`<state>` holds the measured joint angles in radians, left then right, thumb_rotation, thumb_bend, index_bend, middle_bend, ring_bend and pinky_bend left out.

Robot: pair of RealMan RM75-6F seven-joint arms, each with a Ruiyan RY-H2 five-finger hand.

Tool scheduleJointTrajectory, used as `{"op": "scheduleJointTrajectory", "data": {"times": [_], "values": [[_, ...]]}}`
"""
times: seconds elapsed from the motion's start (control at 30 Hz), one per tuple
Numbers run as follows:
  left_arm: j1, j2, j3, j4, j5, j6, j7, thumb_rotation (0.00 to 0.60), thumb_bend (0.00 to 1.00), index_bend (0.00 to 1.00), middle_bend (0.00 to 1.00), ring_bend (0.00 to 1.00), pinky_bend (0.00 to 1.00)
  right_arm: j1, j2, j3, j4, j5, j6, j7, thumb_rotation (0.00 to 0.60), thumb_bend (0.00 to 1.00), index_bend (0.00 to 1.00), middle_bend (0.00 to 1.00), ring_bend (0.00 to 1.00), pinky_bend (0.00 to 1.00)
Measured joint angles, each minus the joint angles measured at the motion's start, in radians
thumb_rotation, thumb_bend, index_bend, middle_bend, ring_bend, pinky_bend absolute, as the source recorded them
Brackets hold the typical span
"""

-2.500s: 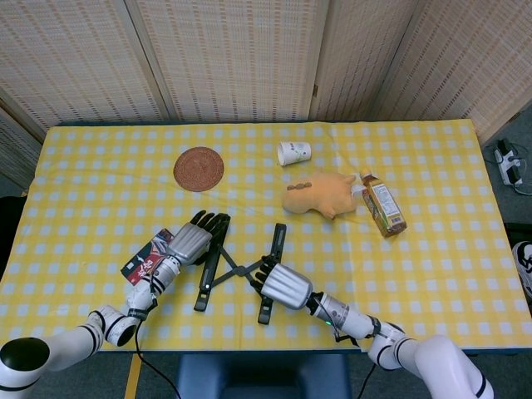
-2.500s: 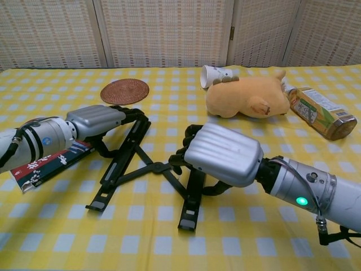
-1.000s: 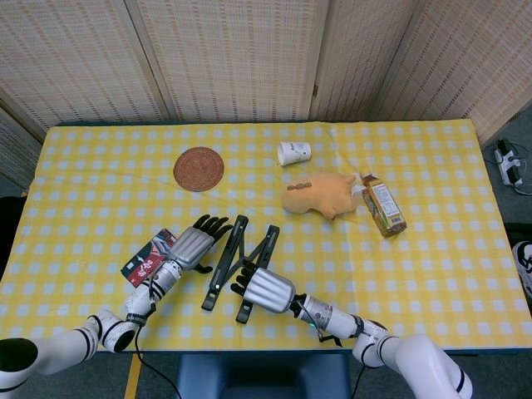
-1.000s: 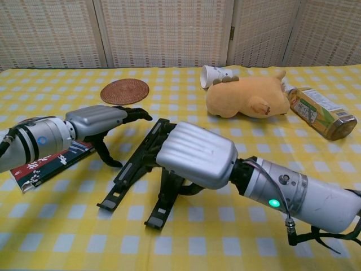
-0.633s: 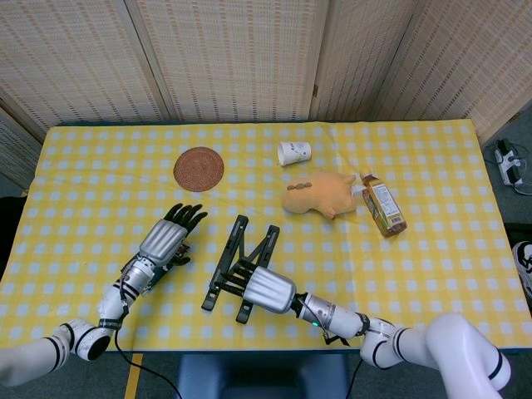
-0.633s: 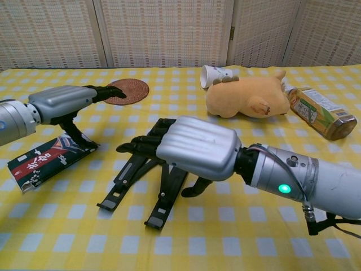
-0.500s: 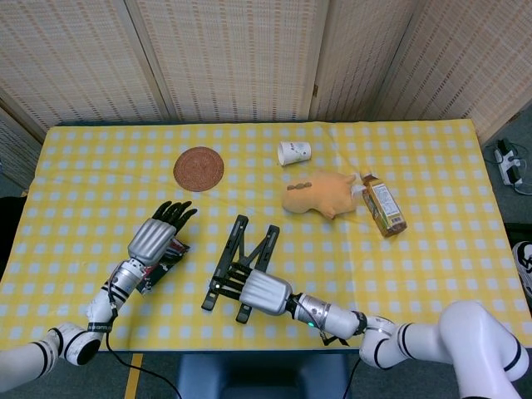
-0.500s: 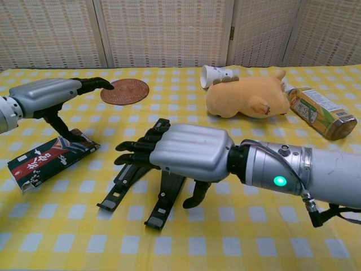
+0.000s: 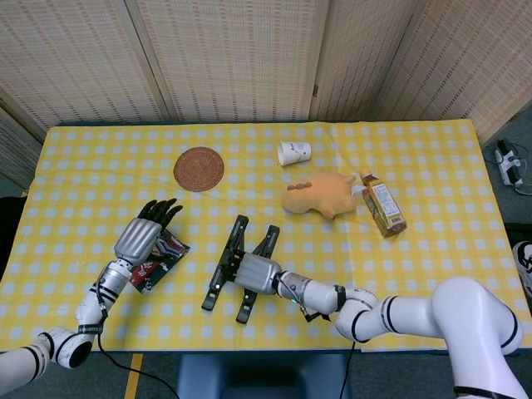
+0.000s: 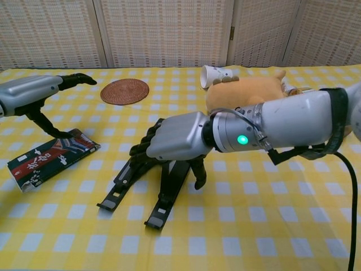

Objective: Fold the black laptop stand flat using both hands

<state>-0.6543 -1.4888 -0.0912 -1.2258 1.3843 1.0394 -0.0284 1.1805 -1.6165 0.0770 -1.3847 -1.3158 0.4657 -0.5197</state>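
1. Resting on the yellow checked tablecloth (image 9: 100, 158) low and left of centre in the head view, the black laptop stand (image 9: 239, 268) lies with its two bars drawn close together, fanning slightly apart toward the bottom of the frame.
2. The right hand (image 9: 257, 273) sits over the middle of the stand, its dark fingers (image 10: 148, 148) spread and draped across the bars in the chest view; whether they actually grip a bar cannot be told.
3. The left hand (image 9: 143, 234) hangs at the left of the frame, well apart from the stand, fingers extended and parted, holding nothing.
4. Beneath the left hand, a red-and-black packet (image 10: 48, 159) lies flat on the cloth.
5. A round woven coaster (image 9: 199, 169) sits in the upper left part of the table.
6. A white paper cup (image 9: 294, 153) lies on its side near the top centre.
7. A tan plush toy (image 9: 319, 194) sprawls right of centre, just beside a tipped-over drink bottle (image 9: 383, 205).
8. In the chest view a green light (image 10: 242, 139) glows on the right wrist.
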Motion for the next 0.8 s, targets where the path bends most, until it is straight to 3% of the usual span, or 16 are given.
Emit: {"op": "scheduleJointTrajectory", "data": {"times": [0.8], "values": [[0.04, 0.015, -0.004, 0.042, 0.003, 0.02, -0.061, 0.6, 0.2, 0.01, 0.0, 0.0, 0.0, 0.163, -0.115, -0.01, 0.164, 0.138, -0.092, -0.028, 0.6, 0.15, 0.0, 0.03, 0.0, 0.0]]}}
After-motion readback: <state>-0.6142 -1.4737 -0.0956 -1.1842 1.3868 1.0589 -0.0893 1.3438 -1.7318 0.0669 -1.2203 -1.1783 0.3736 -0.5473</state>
